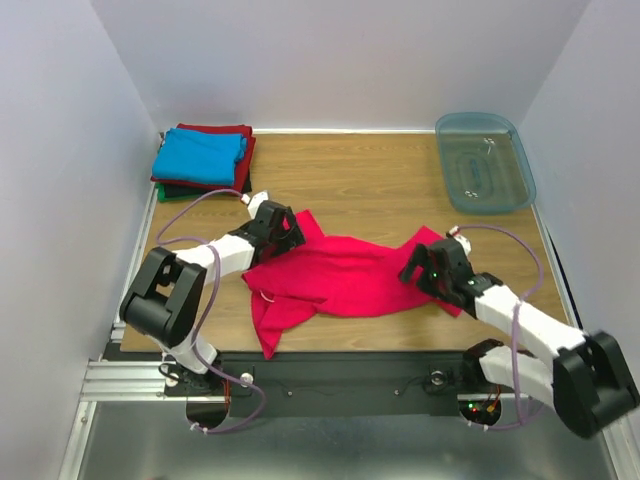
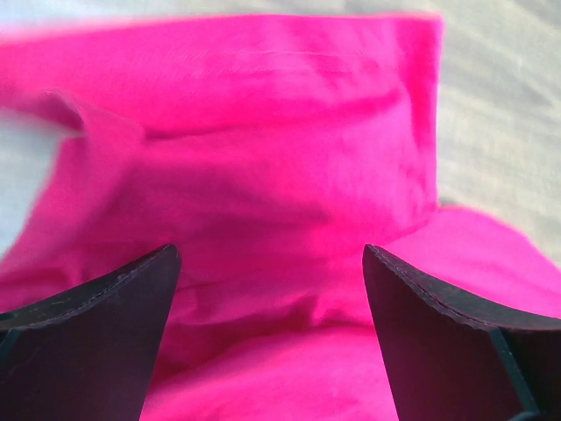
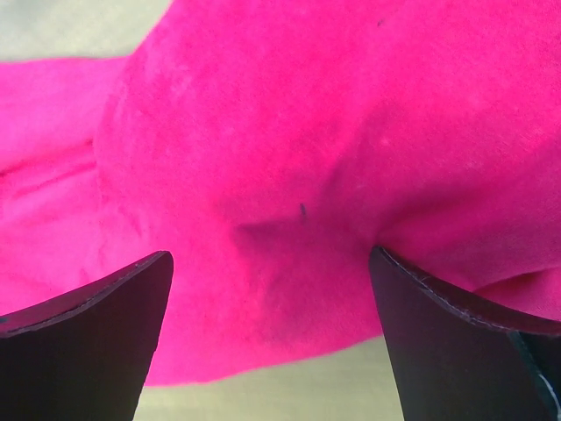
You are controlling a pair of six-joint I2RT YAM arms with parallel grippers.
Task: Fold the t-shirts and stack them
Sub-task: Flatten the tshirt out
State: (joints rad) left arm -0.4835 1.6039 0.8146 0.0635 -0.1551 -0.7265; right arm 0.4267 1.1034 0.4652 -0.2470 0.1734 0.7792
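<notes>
Under left tool [image 2: 272, 261] and right tool [image 3: 272, 260] lies t-shirt [image 1: 340, 276].

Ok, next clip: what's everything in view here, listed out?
Loose t-shirt: one, bright pinkish-red, crumpled across the near middle of the table.
Folded t-shirts: one stack, sky blue on top, dark red, green and black edges beneath, far left corner.
Bin: one, translucent blue-grey, far right corner.
Table: one, wood-grain.
Left claw: one, black fingers, open, at the shirt's left end.
Right claw: one, black fingers, open, at the shirt's right end.
</notes>
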